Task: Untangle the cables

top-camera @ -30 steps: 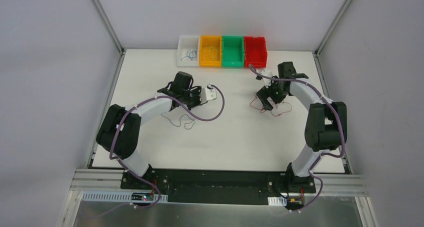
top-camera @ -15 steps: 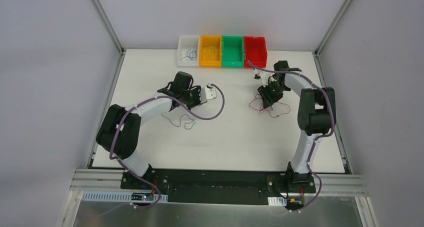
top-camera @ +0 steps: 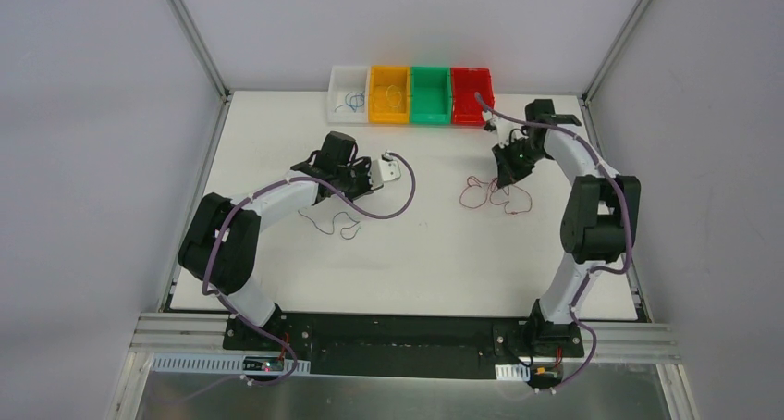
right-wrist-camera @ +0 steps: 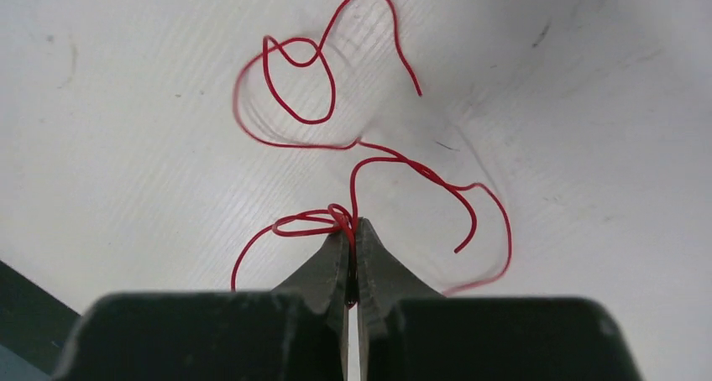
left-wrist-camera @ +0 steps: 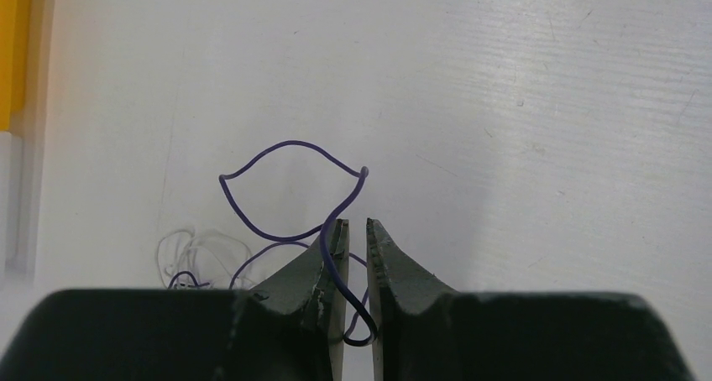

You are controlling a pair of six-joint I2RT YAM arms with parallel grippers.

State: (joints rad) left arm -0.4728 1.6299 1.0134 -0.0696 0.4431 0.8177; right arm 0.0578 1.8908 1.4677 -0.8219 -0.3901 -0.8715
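Note:
In the left wrist view a thin blue cable (left-wrist-camera: 290, 143) arcs out ahead of my left gripper (left-wrist-camera: 354, 223). One of its loops lies across the narrow gap between the jaws. A pale white cable tangle (left-wrist-camera: 197, 251) lies on the table to the left of the fingers. From above, thin dark cables (top-camera: 333, 224) lie below the left arm. My right gripper (right-wrist-camera: 353, 223) is shut on the red cable (right-wrist-camera: 334, 217) at a knot of loops. The rest of the red cable (top-camera: 476, 198) trails over the table below the right gripper (top-camera: 507, 175).
Along the table's back edge stand a white bin (top-camera: 333, 96) with a blue wire inside, then a yellow bin (top-camera: 373, 96), a green bin (top-camera: 415, 96) and a red bin (top-camera: 488, 96). The yellow bin's edge (left-wrist-camera: 13, 45) shows at the left of the left wrist view.
My right gripper closed on the red cable and moved only slightly. The left arm and its blue cable stayed still.

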